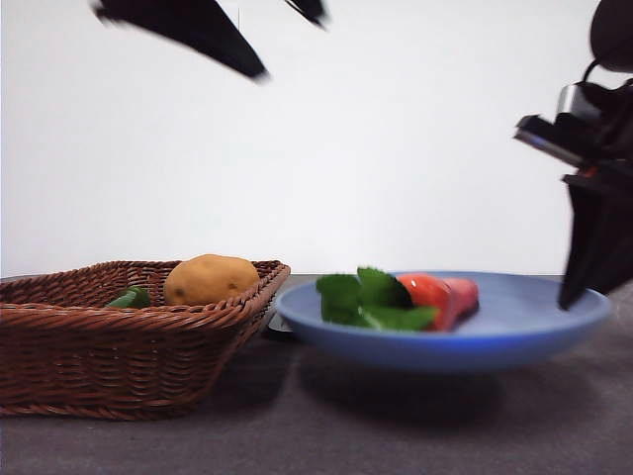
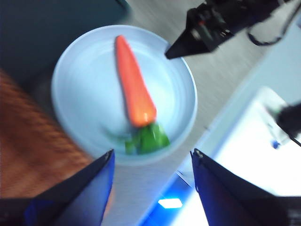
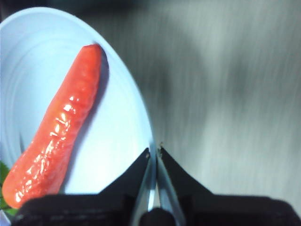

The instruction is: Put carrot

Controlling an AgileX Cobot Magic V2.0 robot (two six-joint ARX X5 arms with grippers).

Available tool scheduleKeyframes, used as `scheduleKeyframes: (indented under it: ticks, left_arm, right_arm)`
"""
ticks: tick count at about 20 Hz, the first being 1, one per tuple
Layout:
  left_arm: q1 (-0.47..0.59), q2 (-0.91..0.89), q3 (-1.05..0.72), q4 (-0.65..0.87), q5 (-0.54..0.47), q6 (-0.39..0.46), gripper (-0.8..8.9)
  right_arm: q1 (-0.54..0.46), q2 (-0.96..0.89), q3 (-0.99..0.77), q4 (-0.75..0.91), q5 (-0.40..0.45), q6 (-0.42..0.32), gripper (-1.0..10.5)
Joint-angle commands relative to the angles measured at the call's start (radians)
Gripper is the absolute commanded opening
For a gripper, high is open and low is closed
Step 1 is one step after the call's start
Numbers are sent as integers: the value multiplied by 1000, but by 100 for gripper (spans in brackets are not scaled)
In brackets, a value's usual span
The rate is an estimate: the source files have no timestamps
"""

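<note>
We see the carrot (image 1: 435, 297) lying on the blue plate (image 1: 524, 332), leaves pointing left toward the wicker basket (image 1: 119, 356), which holds a potato (image 1: 210, 279). Only the front view shows that basket's contents. The right gripper (image 3: 154, 151), jaws closed, holds the plate's right rim. The left gripper (image 2: 153, 165) hangs spread wide above the plate, gripping nothing.
</note>
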Motion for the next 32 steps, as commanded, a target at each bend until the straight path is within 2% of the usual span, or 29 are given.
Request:
scheduleKeyframes:
  ticks: [1,4,7,10,13,15,17,19,22,25,27,29,31,32]
  left_arm:
    - [1,-77,12,-31,-92,30,285]
    - [0,-177,12,-72,-201,41,285]
    - [0,-231,12,-90,-253,41,284]
    - [0,-237,12,-101,-254,41,285]
    - [0,-236,12,-100,-254,41,285]
    - [0,-236,12,-95,-268,41,285]
    - [0,-236,12,-77,-333,45,284]
    - [0,-230,12,-53,-410,57,284]
    - [2,-209,12,29,-511,173,284]
    - [21,-160,12,186,-654,235,283]
    - [45,-107,12,304,-701,256,275]
    - [86,-48,12,391,-694,258,173]
    - [125,2,12,401,-694,260,-6]
    - [145,21,12,389,-690,267,6]
  right_arm:
    - [-20,128,104,27,-5,-28,3]
    - [-47,313,274,42,-5,-39,3]
    - [-71,490,459,42,-5,-38,3]
    - [-90,610,581,41,-6,-26,3]
    - [-105,660,614,43,-8,-27,6]
    - [-111,665,614,44,-5,-39,82]
    - [-111,665,614,44,-5,-44,185]
    - [-111,662,614,43,-6,-56,195]
    - [-111,622,614,2,-5,-79,194]
    - [-112,528,614,-86,3,-124,192]
    - [-111,448,614,-135,3,-131,189]
    - [-103,363,614,-181,3,-136,131]
    - [-73,278,614,-230,24,-182,33]
    - [-53,237,613,-259,68,-201,1]
